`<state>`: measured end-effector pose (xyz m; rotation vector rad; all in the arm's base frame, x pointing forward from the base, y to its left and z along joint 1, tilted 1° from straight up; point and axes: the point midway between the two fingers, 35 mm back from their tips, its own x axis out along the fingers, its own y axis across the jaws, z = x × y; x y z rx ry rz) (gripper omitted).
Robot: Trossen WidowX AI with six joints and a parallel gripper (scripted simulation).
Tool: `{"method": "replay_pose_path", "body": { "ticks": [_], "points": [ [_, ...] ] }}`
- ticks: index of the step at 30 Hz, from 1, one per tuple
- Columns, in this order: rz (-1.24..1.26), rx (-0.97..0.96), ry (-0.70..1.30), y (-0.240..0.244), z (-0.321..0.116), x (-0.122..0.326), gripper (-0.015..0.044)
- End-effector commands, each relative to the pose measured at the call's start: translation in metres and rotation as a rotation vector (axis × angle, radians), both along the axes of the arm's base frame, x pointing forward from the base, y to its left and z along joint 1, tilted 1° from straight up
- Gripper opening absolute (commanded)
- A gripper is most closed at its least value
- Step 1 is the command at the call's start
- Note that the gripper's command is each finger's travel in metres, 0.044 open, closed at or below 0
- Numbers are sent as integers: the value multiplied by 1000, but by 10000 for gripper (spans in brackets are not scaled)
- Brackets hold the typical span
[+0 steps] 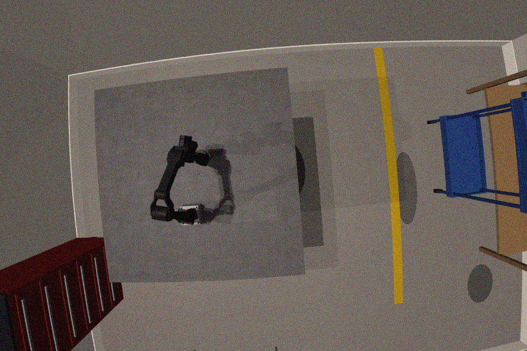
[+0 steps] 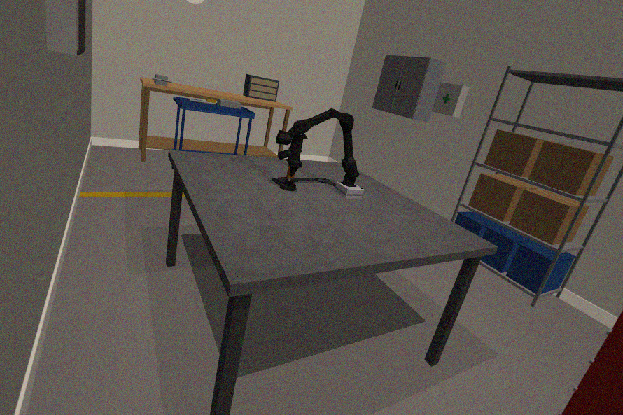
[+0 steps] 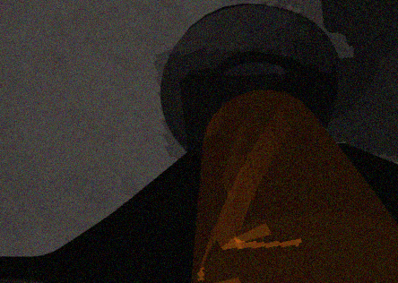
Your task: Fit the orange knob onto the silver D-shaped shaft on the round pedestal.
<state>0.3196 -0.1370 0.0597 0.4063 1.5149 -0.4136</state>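
Observation:
The orange knob [image 2: 290,173] [image 3: 278,181] is between the fingers of my gripper [image 2: 290,169] [image 3: 265,160], which is shut on it. It fills the lower middle of the wrist view. The dark round pedestal [image 2: 288,187] [image 3: 251,24] [image 1: 204,158] stands on the table, directly below the knob in the exterior view. In the wrist view its disc shows behind the knob's far end. The silver shaft is hidden, and so is the knob's hole. I cannot tell whether the knob touches the shaft, or how their flat sides lie.
The arm's white base plate [image 2: 351,190] [image 1: 190,207] sits on the grey table [image 1: 246,244] [image 2: 311,234], to the right of the pedestal in the exterior view. The arm's shadow runs over the table between them. Shelves, a workbench and a red cabinet stand away from the table.

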Motion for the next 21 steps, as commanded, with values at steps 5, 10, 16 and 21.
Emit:
{"method": "replay_pose_path", "body": {
  "ticks": [5, 10, 16, 21],
  "points": [
    [21, -5, -6, -3, 0, 5, 0],
    [21, -5, -6, -3, -2, 5, 0],
    [21, -5, -6, -3, -4, 4, 0],
    [21, -5, -6, -2, -3, 3, 0]
  ]
}}
